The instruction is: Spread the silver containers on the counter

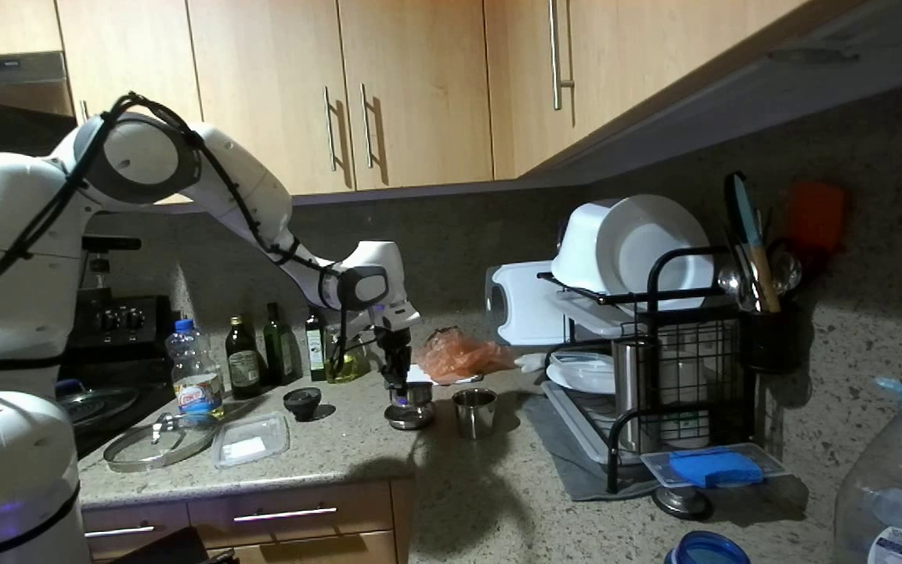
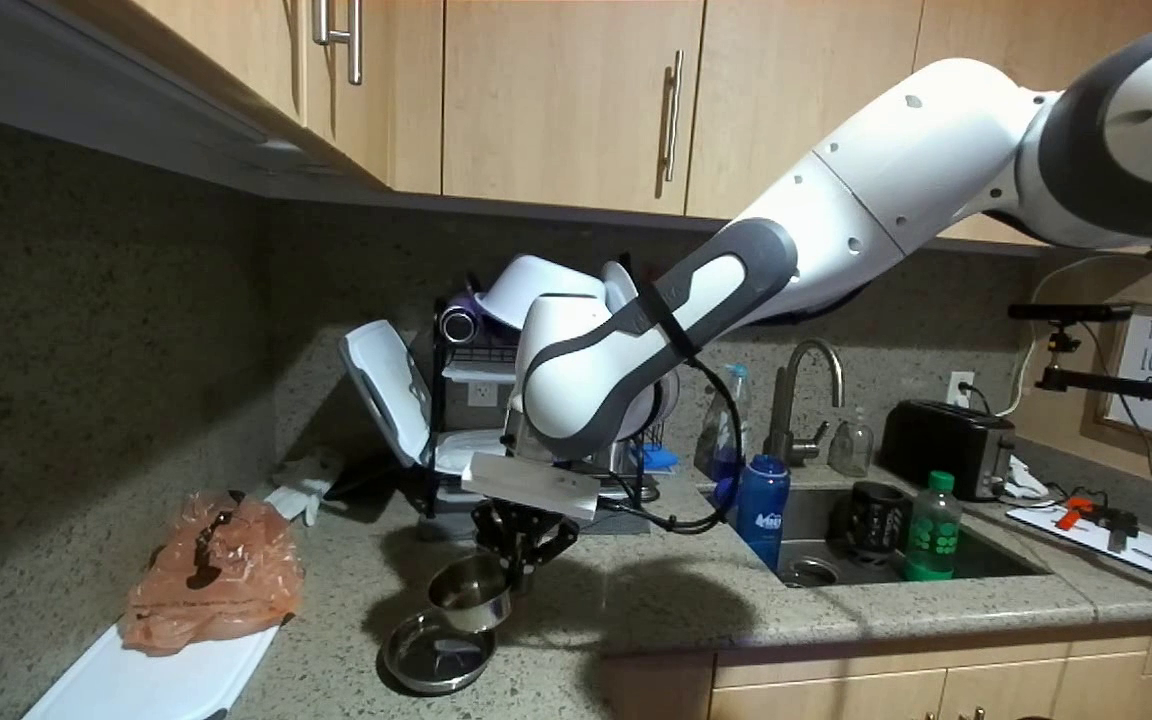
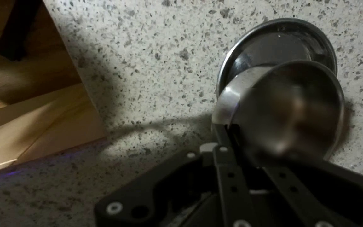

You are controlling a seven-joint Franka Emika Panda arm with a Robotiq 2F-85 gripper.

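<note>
Three silver containers show on the speckled counter (image 1: 357, 454). My gripper (image 3: 228, 130) is shut on the wall of a shiny round container (image 3: 298, 91), with one finger inside the rim and the other outside. This held container (image 2: 471, 595) tilts in the wrist view and overlaps a shallow silver container (image 3: 276, 47) beneath it. Whether the two touch, I cannot tell. The shallow container (image 1: 409, 417) rests on the counter. A taller silver cup (image 1: 474, 415) stands upright to the right of the gripper (image 1: 399, 392) in an exterior view.
A black dish rack (image 1: 614, 439) holds white dishes near the wall. An orange plastic bag (image 2: 211, 590) lies on a white board (image 2: 176, 680). A small black bowl (image 1: 302, 403), clear plastic tray (image 1: 251, 439), glass lid (image 1: 157, 448) and dark bottles (image 1: 244, 368) occupy the stove side.
</note>
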